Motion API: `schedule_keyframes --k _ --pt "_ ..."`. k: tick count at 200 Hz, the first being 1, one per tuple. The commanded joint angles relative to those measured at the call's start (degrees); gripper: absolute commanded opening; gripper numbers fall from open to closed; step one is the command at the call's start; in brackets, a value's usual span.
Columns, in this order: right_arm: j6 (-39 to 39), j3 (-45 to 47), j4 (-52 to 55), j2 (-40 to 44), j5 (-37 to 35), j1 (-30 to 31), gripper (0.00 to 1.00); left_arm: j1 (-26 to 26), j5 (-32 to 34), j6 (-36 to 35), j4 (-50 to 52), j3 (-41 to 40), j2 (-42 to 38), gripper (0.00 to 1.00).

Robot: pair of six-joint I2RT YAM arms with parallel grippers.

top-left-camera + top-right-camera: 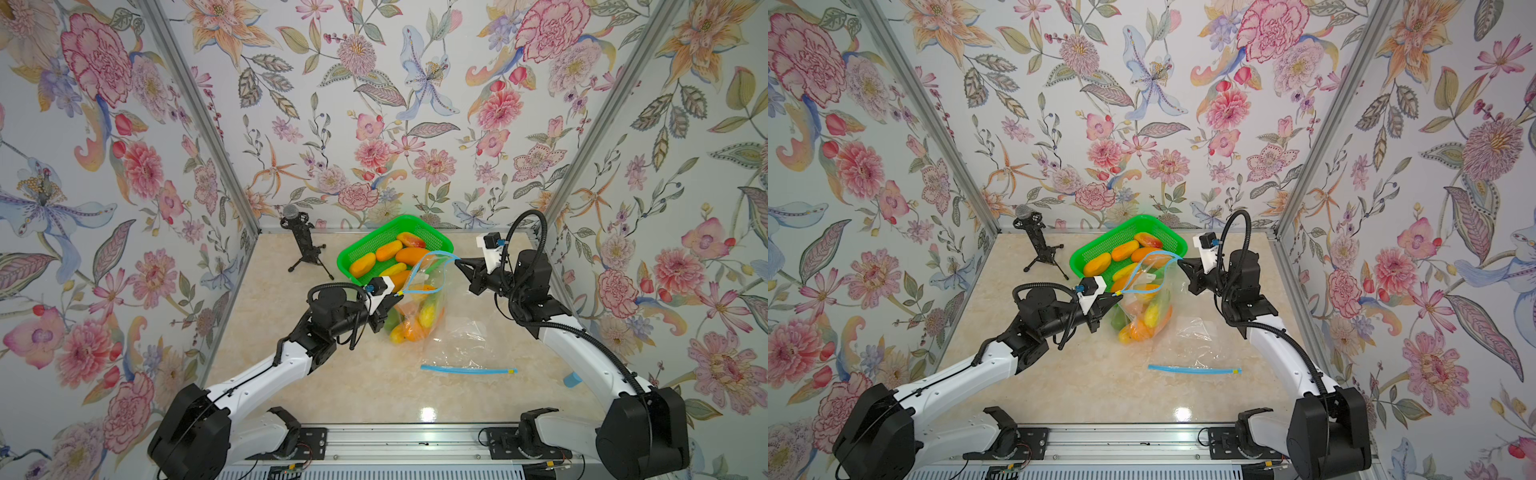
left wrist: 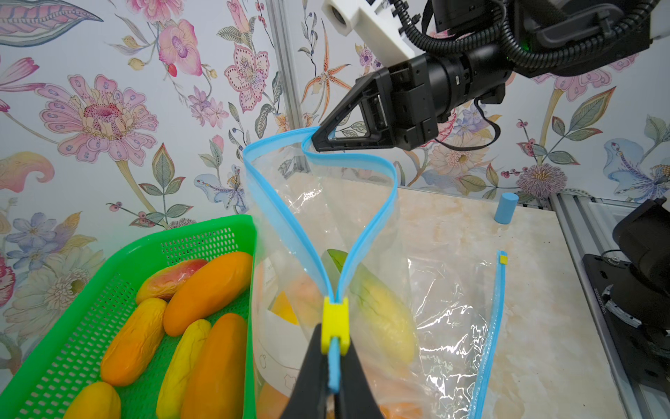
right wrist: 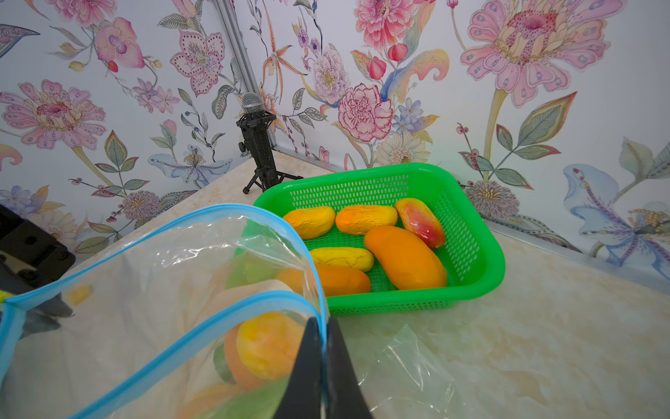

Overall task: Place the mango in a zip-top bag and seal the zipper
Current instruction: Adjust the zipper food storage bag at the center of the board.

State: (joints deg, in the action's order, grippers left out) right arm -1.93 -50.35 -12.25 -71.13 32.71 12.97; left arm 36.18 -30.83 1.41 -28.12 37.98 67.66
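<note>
Zip-top bag (image 1: 434, 291) hangs mid-frame, mouth agape, mangoes (image 1: 411, 330) inside. Your left gripper (image 2: 335, 353) is clamped on the blue zipper track (image 2: 367, 232) behind the yellow slider (image 2: 335, 319); right gripper (image 2: 321, 139) pinches its far end. Film looks limp, slippery: hold the stiffer track.

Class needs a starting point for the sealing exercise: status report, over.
Left gripper shut on zipper beside yellow slider; right gripper shut on zipper's far end. Bag holds mangoes, mouth open. Basket close behind, spare bag alongside.
</note>
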Motion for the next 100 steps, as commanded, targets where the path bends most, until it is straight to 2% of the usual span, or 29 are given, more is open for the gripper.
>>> schedule_keyframes --k 1,23,43,58,89,100 --pt "-0.1 -1.6 0.6 0.8 0.3 -0.5 0.0 0.4 2.7 -0.5 1.9 3.5 -3.0 0.0" --pt "2.1 -3.4 6.7 2.5 -2.3 -0.6 0.0 0.4 7.6 -3.1 9.2 7.5 -5.7 0.0" --pt "2.1 -2.8 7.2 4.6 -3.1 -1.9 0.0 0.2 13.3 -5.9 17.2 11.9 -6.5 0.0" --pt "1.9 -2.7 7.4 5.2 -2.6 -2.6 0.0 0.0 14.8 -7.4 21.7 14.6 -6.1 0.0" --pt "1.6 -2.4 8.3 4.9 -3.6 -3.9 0.0 -0.7 18.0 -8.1 23.7 15.3 -6.1 0.0" --pt "1.9 -2.1 8.3 4.8 -3.2 -4.1 0.0 -1.2 17.2 -8.4 24.0 15.0 -6.2 0.0"
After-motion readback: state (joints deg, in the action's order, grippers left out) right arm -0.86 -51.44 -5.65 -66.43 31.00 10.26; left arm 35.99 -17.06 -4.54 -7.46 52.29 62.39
